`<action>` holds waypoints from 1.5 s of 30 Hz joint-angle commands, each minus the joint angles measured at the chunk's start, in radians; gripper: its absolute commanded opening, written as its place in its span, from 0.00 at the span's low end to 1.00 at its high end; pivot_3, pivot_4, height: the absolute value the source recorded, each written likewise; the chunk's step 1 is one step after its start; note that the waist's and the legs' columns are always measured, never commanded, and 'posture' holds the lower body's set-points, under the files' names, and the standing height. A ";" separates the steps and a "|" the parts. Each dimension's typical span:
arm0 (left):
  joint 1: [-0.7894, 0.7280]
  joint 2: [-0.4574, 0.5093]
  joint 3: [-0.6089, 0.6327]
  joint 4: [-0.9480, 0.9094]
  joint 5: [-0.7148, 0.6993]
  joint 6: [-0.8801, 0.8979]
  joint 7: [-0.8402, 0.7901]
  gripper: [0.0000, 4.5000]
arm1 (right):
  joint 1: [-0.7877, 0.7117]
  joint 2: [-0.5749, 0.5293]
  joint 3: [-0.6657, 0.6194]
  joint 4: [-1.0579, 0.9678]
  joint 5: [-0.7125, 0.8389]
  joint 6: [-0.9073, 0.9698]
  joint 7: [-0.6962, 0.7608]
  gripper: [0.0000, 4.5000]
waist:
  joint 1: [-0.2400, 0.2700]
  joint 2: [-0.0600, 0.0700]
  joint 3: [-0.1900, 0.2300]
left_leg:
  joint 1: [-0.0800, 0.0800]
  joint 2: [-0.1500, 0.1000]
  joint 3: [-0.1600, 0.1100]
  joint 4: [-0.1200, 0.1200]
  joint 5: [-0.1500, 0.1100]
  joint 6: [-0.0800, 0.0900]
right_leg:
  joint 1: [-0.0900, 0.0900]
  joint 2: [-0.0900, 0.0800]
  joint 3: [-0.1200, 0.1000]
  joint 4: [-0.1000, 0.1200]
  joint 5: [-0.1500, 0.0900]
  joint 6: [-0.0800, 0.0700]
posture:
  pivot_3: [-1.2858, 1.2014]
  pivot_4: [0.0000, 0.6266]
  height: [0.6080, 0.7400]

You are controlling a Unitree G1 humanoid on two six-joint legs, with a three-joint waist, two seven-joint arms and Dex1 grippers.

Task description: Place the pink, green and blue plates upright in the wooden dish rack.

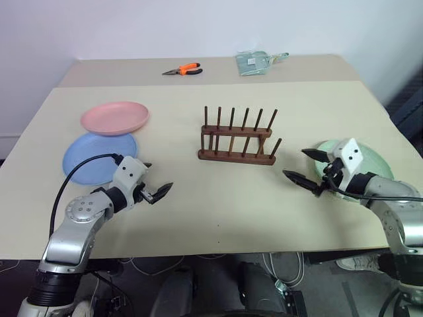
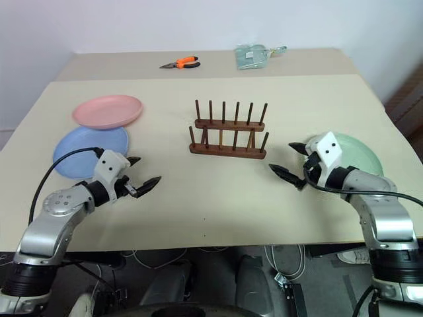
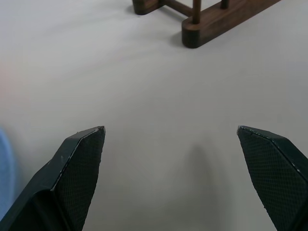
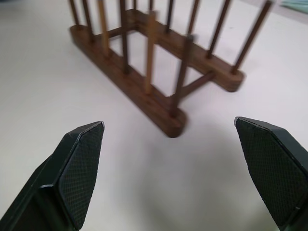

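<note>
A lab or test room rather than a home: a plain beige counter (image 1: 198, 218) against a bare white wall (image 1: 132, 26), orange-handled pliers (image 1: 184, 69) lying at its far edge, and loose cables (image 1: 145, 267) on the floor beneath.

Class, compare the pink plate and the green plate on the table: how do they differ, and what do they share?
The pink plate is salmon; the green plate is pale mint. The pink plate lies on the table's left, its near edge overlapping the blue plate; the green plate lies alone on the right, partly behind the right gripper. Both are round, shallow, lying flat, outside the wooden dish rack.
</note>
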 commanded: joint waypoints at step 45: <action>-0.452 -0.232 -0.348 0.486 0.140 -0.319 -0.531 0.28 | 0.406 -0.026 -0.150 -0.350 -0.026 0.097 -0.097 1.00 | 0.024 -0.002 -0.001 | -0.005 -0.001 -0.003 0.009 -0.002 0.003 | 0.001 0.000 -0.002 0.001 0.003 0.005 | 0.52 0.24 1.00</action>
